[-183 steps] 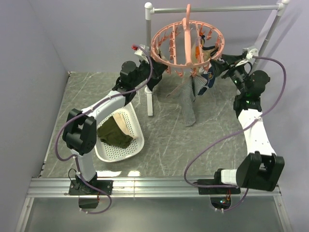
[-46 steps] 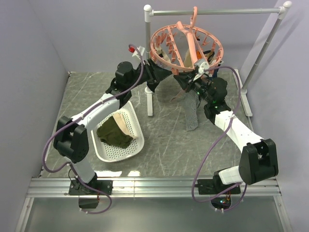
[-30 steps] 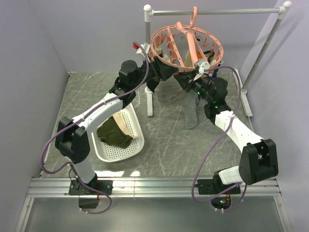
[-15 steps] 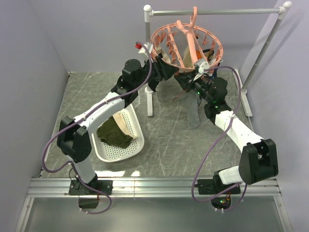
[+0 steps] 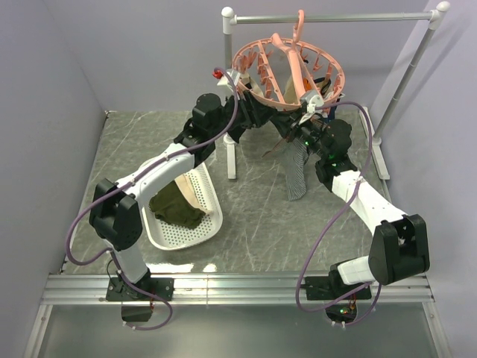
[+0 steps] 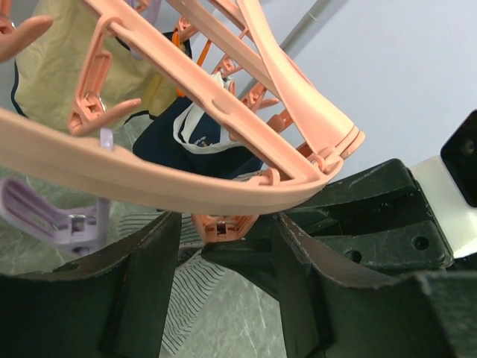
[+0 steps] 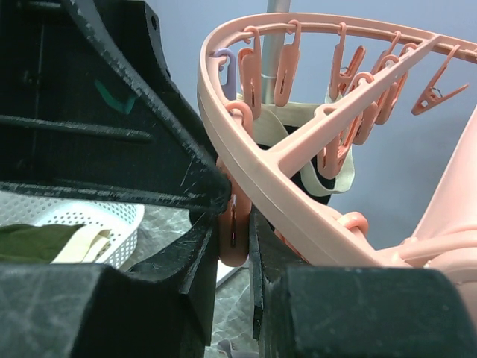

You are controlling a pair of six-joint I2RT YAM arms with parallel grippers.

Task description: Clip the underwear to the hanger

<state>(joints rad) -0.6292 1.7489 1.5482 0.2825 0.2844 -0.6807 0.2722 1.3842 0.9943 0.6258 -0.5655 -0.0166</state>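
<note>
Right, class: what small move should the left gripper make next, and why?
Probably close the left gripper on the peg that hangs between its open fingers, under the rim of the hanger. The right gripper is pinched on the same peg, which seems to steady the ring, and the underwear hangs below.
</note>
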